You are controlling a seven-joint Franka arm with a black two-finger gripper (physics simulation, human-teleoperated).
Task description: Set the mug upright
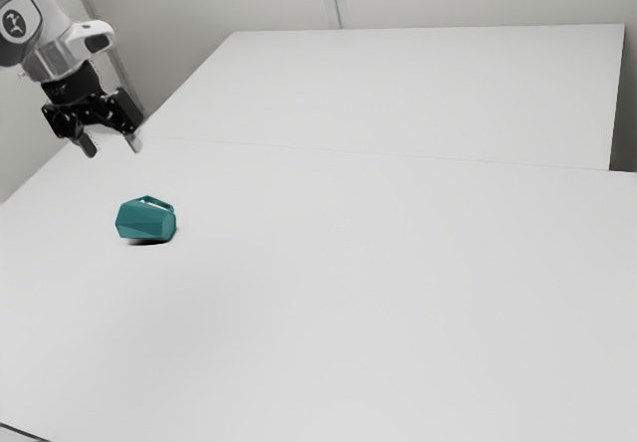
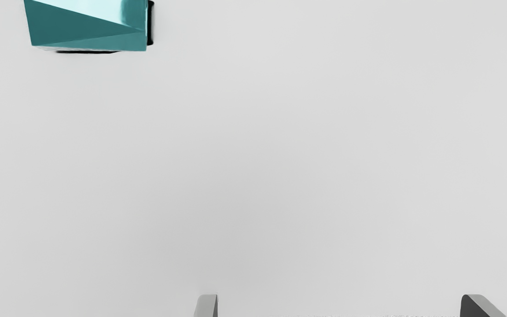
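My gripper [image 1: 112, 147] hangs in the air above the table near the exterior view's upper left, its two fingers wide apart with nothing between them. The teal faceted mug [image 1: 145, 221] lies on its side on the table, handle uppermost in the exterior view, apart from the gripper and lower in that picture. In the wrist view the mug [image 2: 90, 28] is cut off by the picture's edge, well away from the open gripper [image 2: 339, 306].
The white table [image 1: 378, 293] spreads around the mug. Behind it stands another white surface [image 1: 428, 89], with pale walls beyond. A thin dark line [image 1: 22, 431] crosses the exterior view's lower left corner.
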